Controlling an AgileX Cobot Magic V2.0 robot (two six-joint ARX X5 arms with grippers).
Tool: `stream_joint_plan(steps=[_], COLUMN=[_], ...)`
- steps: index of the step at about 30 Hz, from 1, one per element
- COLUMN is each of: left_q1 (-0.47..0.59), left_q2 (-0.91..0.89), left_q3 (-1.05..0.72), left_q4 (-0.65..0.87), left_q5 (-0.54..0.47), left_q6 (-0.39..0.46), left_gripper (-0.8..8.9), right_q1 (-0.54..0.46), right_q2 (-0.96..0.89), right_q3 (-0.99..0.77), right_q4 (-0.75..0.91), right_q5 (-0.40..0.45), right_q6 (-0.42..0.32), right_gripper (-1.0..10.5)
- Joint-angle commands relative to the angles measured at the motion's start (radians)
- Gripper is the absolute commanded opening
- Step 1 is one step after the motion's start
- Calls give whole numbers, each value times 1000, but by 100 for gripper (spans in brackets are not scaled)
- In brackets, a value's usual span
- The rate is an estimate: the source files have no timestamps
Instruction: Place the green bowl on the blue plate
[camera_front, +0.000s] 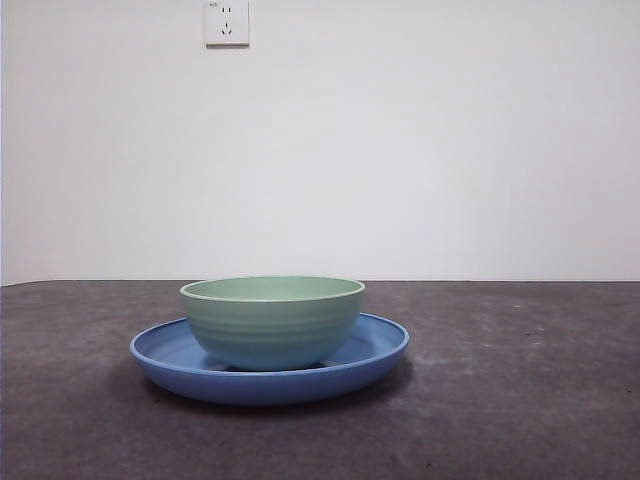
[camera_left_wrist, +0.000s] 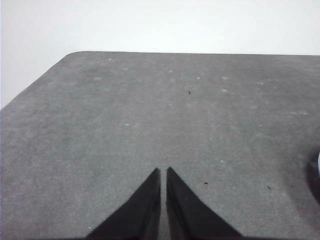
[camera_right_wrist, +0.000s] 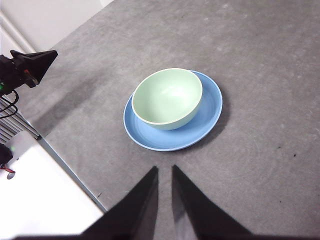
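The green bowl (camera_front: 272, 320) sits upright inside the blue plate (camera_front: 370, 360) near the middle of the dark grey table. The right wrist view looks down on the bowl (camera_right_wrist: 167, 97), which rests a little off-centre on the plate (camera_right_wrist: 207, 117). My right gripper (camera_right_wrist: 164, 167) hangs well above and apart from them, jaws nearly together and empty. My left gripper (camera_left_wrist: 163, 170) is shut and empty over bare table, with only a sliver of the plate (camera_left_wrist: 318, 162) at the picture's edge. Neither gripper shows in the front view.
A white wall with a socket (camera_front: 227, 22) stands behind the table. In the right wrist view the table's edge borders a white surface (camera_right_wrist: 40, 200), and the other arm's black tip (camera_right_wrist: 30, 65) and cables show beyond it.
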Motion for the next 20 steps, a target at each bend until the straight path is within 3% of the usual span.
stream_joint_plan(steps=[1, 7, 12, 16, 20], left_q1=[-1, -1, -1, -1, -1], left_q2=[-2, -2, -2, -2, -2], left_q3=[-21, -21, -21, -21, -21], left_q4=[-8, -8, -8, -8, -8], left_q5=[-4, -4, -4, -4, -4], left_q6=[-9, -9, -9, -9, -9], left_gripper=[19, 19, 19, 19, 19], right_q1=[-11, -158, -321, -384, -420], right_q2=[-9, -77, -212, -314, -396], right_q3=[5, -67, -290, -478, -625], right_q4=[11, 71, 412, 608, 655], right_q5=[-1, 1, 22, 184, 378], right_q6=[-10, -15, -68, -67, -66], right_gripper=[41, 41, 41, 42, 41])
